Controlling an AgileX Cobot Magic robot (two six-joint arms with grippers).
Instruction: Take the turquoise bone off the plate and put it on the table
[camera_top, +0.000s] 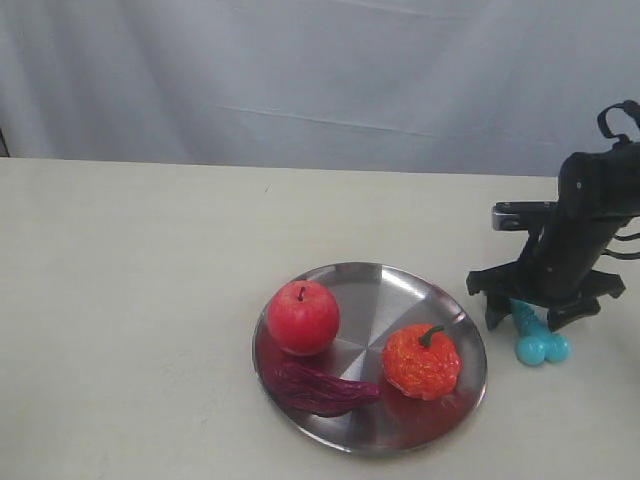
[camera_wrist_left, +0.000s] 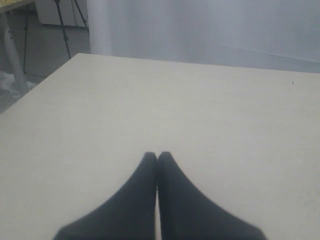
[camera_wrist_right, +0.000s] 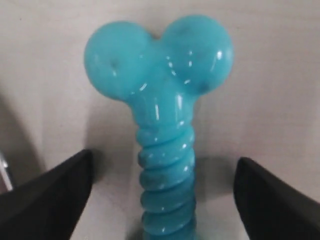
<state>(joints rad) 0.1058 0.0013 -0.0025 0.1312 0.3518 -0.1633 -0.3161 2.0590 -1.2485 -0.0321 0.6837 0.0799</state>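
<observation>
Turquoise bone (camera_top: 541, 343) lies on the counter (camera_top: 150, 300), at 3 o'clock off the plate (camera_top: 370, 270). Right tool (camera_top: 528, 320) sits just above, jaws wide, straddling the ribbed shaft without touching; visible knobs point toward 5 o'clock. Left tool (camera_wrist_left: 157, 160) pinched closed, holding nothing.

Turquoise bone (camera_top: 541, 346) partly behind right fingers (camera_top: 495, 313)

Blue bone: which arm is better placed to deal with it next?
Right. The right gripper sits open around the bone on the table, beside the plate. The left gripper is shut, seeing only table.
</observation>
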